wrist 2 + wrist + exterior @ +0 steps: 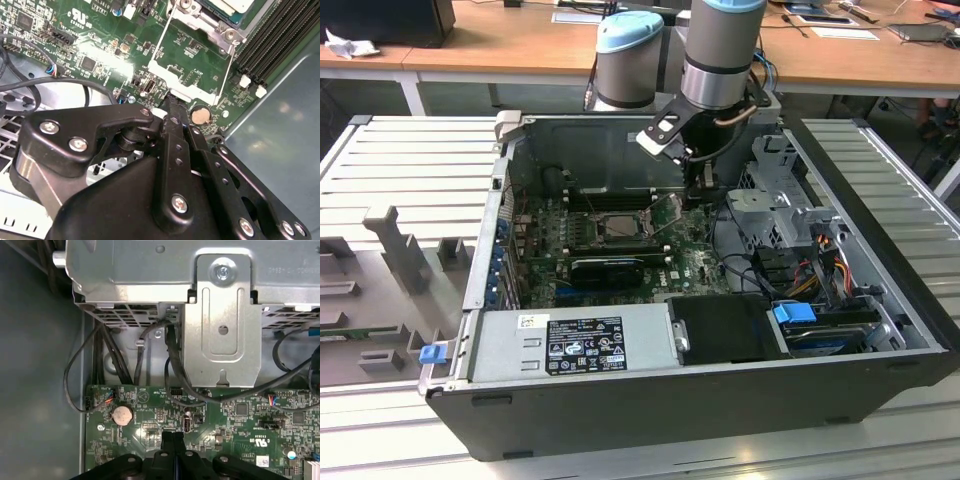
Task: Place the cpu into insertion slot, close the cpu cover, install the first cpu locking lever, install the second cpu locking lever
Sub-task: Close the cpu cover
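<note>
Just above centre in the exterior view, inside the open computer case (620,410), I am keeping nothing spread: my gripper (705,185) is pressing its fingers (172,117) together, tips touching the free edge of the swung-open cpu cover (192,93). The cpu (240,4) is sitting in the insertion slot (610,228), left of my gripper.

Insertion slot (610,228) in circuit board (692,262); tool (706,198) near it, at the exterior view's right

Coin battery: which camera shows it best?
The first wrist view: the coin battery lies whole and face-on. The second wrist view shows it slanted beside the fingers; the exterior view, too small to tell.
</note>
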Robot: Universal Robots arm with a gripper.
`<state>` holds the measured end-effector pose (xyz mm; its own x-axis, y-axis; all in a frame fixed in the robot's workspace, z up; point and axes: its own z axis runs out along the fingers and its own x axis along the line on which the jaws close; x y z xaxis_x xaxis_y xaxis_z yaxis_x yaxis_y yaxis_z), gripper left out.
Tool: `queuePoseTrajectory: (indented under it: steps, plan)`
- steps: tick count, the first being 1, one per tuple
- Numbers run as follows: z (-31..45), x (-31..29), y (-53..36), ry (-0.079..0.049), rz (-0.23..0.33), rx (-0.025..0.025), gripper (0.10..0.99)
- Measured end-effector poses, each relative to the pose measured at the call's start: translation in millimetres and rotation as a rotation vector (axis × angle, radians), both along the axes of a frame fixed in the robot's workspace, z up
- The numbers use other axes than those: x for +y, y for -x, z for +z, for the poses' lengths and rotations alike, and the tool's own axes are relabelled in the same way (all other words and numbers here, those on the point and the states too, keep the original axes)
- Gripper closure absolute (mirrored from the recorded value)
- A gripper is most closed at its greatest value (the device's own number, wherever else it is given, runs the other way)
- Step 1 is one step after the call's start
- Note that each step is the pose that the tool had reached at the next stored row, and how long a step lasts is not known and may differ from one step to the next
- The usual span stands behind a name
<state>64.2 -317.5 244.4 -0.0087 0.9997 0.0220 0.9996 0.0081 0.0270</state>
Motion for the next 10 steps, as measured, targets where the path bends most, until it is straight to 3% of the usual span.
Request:
queuePoseTrajectory:
  steps: [10]
  plan:
    - [0.0,-0.1,5.5,0.0,0.0,0.0001,0.98]
